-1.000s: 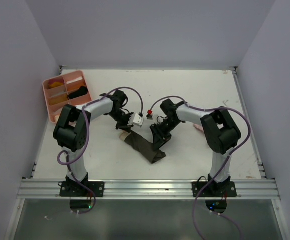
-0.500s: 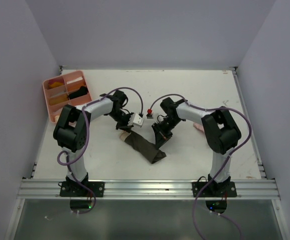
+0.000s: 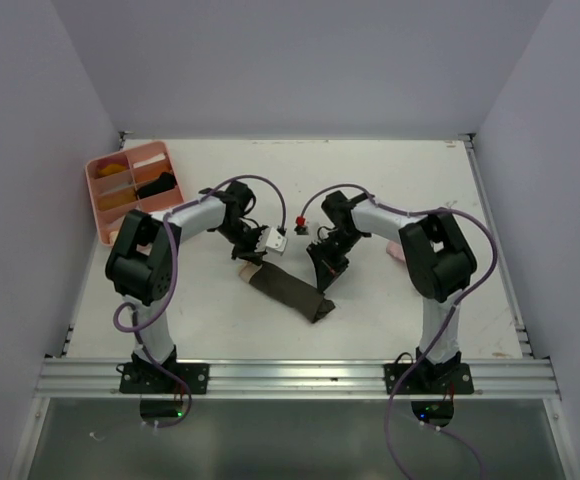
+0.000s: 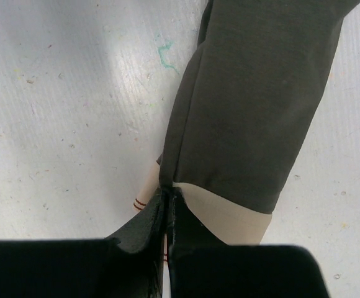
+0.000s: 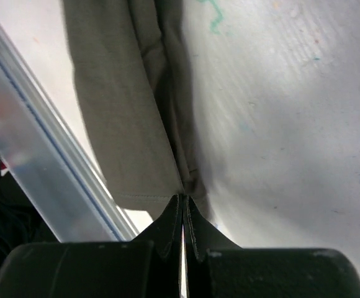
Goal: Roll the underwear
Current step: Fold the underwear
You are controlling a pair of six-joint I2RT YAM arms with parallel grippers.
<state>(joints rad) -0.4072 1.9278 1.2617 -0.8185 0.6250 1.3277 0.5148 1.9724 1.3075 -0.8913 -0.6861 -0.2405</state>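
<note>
Lying on the counter [image 3: 420,180], the underwear [image 3: 288,291] is gripped at one end by the left claw [image 4: 169,194], at an edge by the right claw [image 5: 184,200].

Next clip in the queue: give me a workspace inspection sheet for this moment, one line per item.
Surface: white table, with faint pen marks and specks.
Job's things: dark olive underwear lies between the arms as a narrow strip; pale pink piece beside the right arm, mostly hidden.
Clutter: pink compartment tray at the far left, small items inside.
Grippers: left gripper and right gripper, fingers of each shut on an edge of the dark olive underwear.
Cables: purple cables loop along both arms.
Surroundings: plain walls on three sides; metal rail at the near edge.
</note>
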